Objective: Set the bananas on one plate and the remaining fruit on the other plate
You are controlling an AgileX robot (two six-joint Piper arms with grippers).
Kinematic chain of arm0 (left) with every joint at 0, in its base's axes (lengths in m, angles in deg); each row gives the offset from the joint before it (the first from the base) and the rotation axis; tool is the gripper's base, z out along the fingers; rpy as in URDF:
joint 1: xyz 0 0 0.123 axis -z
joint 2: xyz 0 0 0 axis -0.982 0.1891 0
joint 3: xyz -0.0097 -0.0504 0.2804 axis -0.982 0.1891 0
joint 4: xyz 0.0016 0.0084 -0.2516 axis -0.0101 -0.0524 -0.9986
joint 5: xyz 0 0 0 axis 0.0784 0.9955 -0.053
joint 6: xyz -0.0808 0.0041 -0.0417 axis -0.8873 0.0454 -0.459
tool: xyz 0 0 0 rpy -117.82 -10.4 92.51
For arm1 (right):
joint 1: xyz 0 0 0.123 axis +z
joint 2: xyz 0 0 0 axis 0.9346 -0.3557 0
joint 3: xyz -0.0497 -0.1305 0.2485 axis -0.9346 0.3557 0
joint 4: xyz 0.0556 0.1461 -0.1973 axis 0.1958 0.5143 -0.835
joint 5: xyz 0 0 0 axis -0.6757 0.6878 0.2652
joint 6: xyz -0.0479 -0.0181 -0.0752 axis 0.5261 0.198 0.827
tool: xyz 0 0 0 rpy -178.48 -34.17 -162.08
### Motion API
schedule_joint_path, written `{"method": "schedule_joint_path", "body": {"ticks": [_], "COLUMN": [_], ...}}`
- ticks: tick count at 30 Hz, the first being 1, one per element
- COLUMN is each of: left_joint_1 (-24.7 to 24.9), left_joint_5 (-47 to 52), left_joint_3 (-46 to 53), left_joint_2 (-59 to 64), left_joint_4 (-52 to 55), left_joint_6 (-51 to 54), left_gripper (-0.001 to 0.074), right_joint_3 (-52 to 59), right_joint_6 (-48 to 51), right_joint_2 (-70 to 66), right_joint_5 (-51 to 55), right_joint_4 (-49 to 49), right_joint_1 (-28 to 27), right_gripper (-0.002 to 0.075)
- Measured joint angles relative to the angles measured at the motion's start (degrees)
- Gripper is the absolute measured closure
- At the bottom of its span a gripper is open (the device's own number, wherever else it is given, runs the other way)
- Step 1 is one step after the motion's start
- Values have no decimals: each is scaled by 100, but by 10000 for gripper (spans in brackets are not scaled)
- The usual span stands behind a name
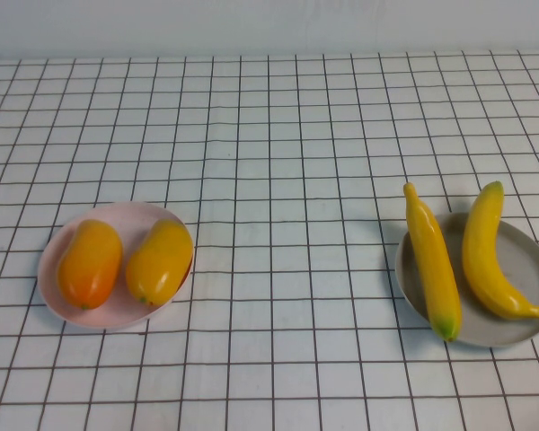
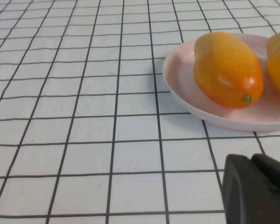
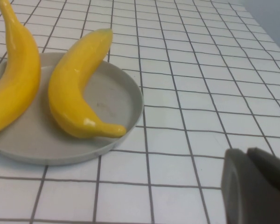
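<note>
- On the left of the white cloth with its black grid [image 1: 269, 162] sits the round, shallow pale pink plate [image 1: 153, 212], and both plump, glossy orange-yellow oval fruits [image 1: 90, 262] lie on it side by side, just about touching.
- Well apart, on the right, the round grey plate with a raised rim [image 1: 530, 260] carries the two long, curved, glossy yellow plastic bananas [image 1: 431, 262]; their green-tinged tips stick out past the rim.
- The left gripper [image 2: 257, 189] hangs low over the bare cloth near the pink plate, jaws pressed together, holding nothing.
- The right gripper [image 3: 256, 186] hovers by the grey plate, likewise pressed together and empty.
</note>
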Motion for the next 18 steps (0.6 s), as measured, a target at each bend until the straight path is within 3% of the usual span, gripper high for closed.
{"method": "schedule_joint_path", "body": {"ticks": [18], "left_joint_1": [0], "left_joint_5": [0], "left_joint_3": [0], "left_joint_2": [0], "left_joint_4": [0], "left_joint_6": [0], "left_gripper": [738], "right_joint_3": [0], "right_joint_6": [43], "right_joint_2": [0], "right_joint_5": [-1], "right_joint_4": [12], "right_joint_1": [0], "right_gripper": [741]}}
